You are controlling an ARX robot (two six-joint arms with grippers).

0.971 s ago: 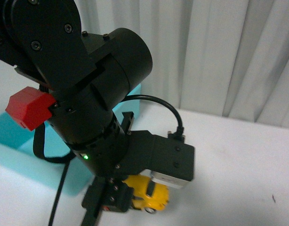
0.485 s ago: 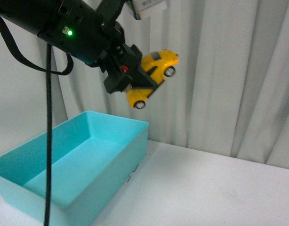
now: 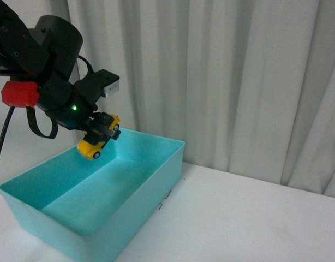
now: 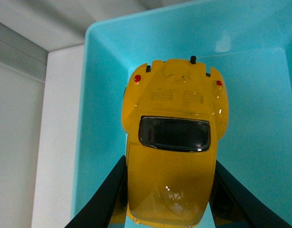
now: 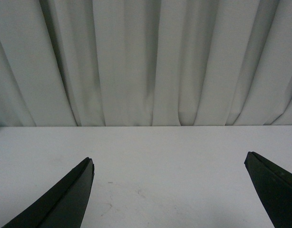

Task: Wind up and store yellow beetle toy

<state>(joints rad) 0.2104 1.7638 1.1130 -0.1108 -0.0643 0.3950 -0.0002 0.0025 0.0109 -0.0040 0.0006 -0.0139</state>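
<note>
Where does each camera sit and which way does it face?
Front: on the body, facing the teal bin; left end effector holds the yellow beetle toy above it.
Left wrist: looks past the clamped toy into the bin.
Right wrist: faces curtain across table; right end effector open.
Front and left wrist share toy and bin.
</note>
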